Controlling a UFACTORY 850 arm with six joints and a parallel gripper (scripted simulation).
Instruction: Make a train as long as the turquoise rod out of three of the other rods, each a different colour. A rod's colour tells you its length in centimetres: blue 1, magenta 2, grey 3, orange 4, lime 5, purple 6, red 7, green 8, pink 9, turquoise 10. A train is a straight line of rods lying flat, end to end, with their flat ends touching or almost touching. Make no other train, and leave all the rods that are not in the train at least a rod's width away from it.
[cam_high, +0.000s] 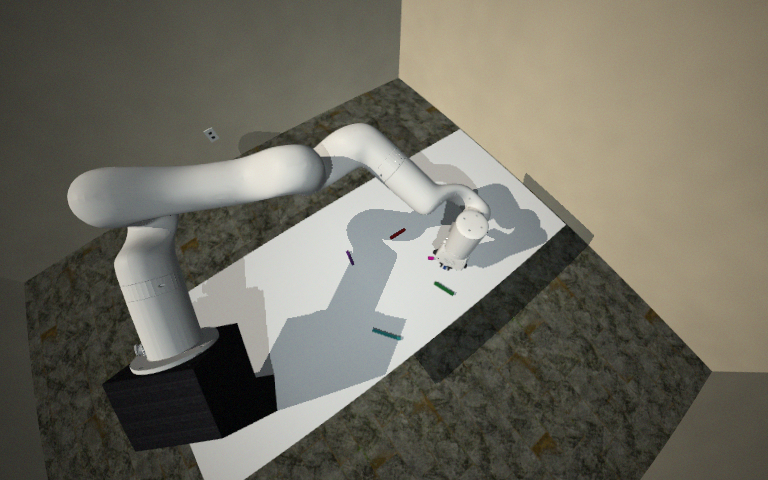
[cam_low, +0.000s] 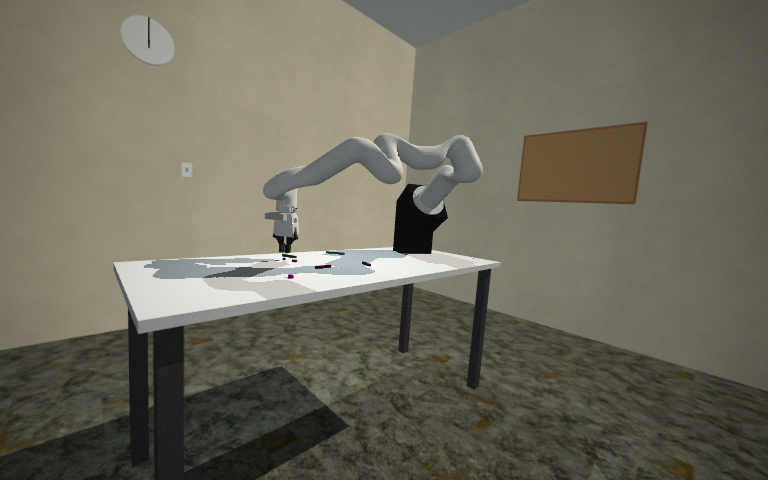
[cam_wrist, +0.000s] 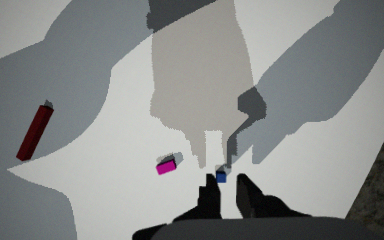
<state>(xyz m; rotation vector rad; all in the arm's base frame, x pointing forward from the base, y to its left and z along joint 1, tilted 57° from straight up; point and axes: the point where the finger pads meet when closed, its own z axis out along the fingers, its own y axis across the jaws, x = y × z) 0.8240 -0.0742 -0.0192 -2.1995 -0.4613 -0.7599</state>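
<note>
My gripper (cam_wrist: 224, 188) hangs low over the white table with its fingers pointing down and a narrow gap between them; nothing is between them. The small blue rod (cam_wrist: 221, 176) lies flat just ahead of the fingertips, in line with the gap. The magenta rod (cam_wrist: 166, 167) lies a little to its left, and the red rod (cam_wrist: 35, 132) lies far left. In the top view the gripper (cam_high: 450, 266) is near the table's far right end, with the magenta rod (cam_high: 431, 258) beside it. The turquoise rod (cam_high: 386, 333) lies apart near the front edge.
A green rod (cam_high: 444, 288) lies just in front of the gripper. The red rod (cam_high: 397, 233) and a purple rod (cam_high: 350, 257) lie to the left, in the arm's shadow. The table's edge is close on the gripper's right side (cam_wrist: 372, 195).
</note>
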